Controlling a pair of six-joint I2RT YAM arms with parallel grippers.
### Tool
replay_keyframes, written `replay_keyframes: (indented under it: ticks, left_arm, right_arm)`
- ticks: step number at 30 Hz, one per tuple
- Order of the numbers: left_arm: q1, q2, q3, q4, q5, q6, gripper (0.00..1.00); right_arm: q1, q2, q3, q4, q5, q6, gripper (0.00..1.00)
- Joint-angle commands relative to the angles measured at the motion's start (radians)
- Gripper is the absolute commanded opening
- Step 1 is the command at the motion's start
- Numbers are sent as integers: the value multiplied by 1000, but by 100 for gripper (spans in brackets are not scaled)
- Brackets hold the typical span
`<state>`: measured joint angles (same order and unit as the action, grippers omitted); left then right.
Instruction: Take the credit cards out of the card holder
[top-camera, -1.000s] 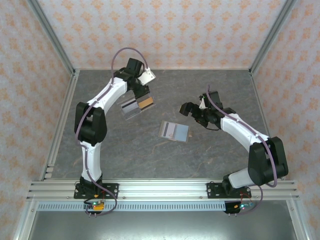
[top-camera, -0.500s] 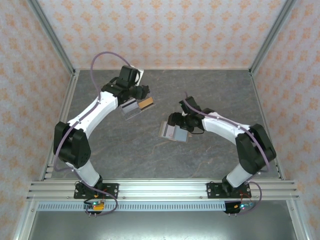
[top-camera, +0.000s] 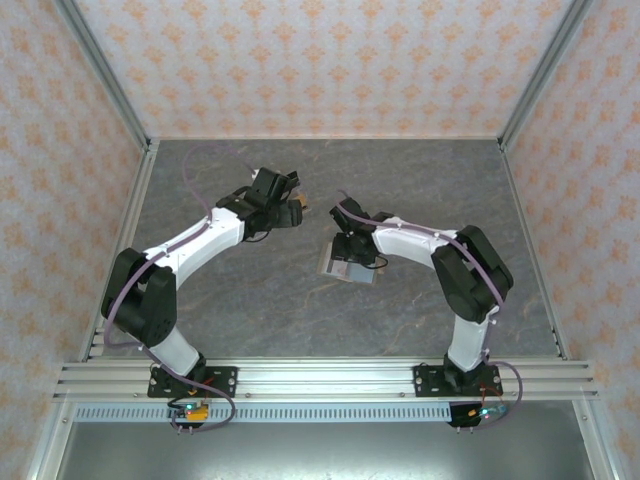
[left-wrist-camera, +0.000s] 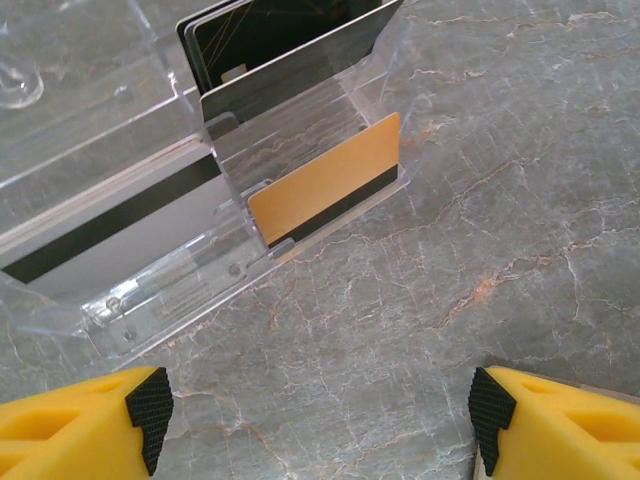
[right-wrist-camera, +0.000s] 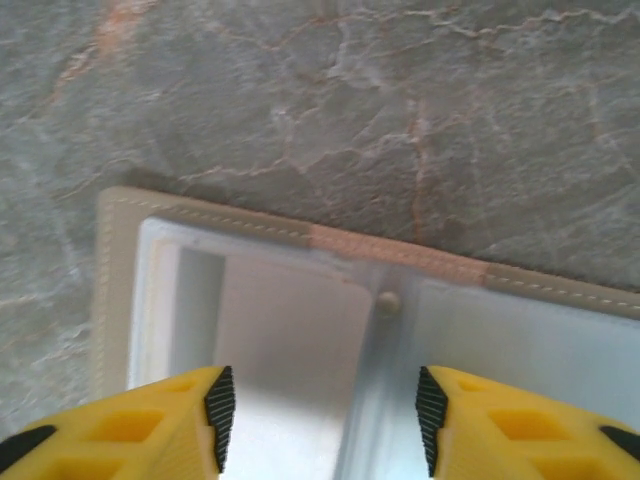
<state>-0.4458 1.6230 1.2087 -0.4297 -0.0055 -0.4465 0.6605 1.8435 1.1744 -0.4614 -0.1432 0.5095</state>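
Observation:
The card holder (top-camera: 357, 271) lies open on the table, its pale blue-grey panels up and a tan stitched edge (right-wrist-camera: 390, 255) at the far side. My right gripper (right-wrist-camera: 322, 420) hovers right over it, jaws open, straddling the centre fold by a small stud (right-wrist-camera: 387, 300); nothing is between the pads. In the top view the right gripper (top-camera: 347, 243) covers the holder's far edge. Credit cards stand in a clear tray (left-wrist-camera: 150, 300): black ones (left-wrist-camera: 280, 35), a tan one (left-wrist-camera: 325, 185), a grey one (left-wrist-camera: 110, 240). My left gripper (left-wrist-camera: 320, 420) is open and empty just in front of it.
The clear tray sits under the left gripper (top-camera: 283, 200) at the middle back of the grey marbled table (top-camera: 260, 300). Metal frame rails (top-camera: 120, 240) and patterned walls close in the table on three sides.
The right gripper moved left onto the card holder and narrowed its jaws. The left arm moved level over the tray, its jaws widening.

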Motion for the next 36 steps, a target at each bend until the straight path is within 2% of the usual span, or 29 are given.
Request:
replay_keyframes:
  ticks: [1, 7, 10, 15, 19, 26, 30, 36]
  left_arm:
    - [-18, -20, -8, 13, -24, -102, 81]
    - [-33, -14, -18, 6, 75, -137, 81]
    - [-35, -16, -44, 30, 172, -159, 78]
    - [-44, 9, -99, 89, 352, -205, 62]
    - [-77, 43, -135, 149, 438, -244, 53]
    - [-147, 146, -90, 162, 469, -258, 40]
    - [-158, 203, -66, 157, 468, -263, 32]
    - [-166, 243, -51, 159, 470, -268, 30]
  right_arm:
    - [5, 27, 25, -86, 94, -16, 48]
    - [5, 58, 15, -82, 85, -13, 36]
    - [4, 55, 1, -70, 83, -14, 31]
    - [-10, 29, -42, -19, 44, -9, 26]
    - [-26, 11, -71, 11, 8, -10, 26]
    - [-45, -10, -97, 24, -6, -6, 26]
    - [-52, -11, -107, 35, -23, -5, 26]
    - [-56, -9, -108, 44, -37, -9, 24]
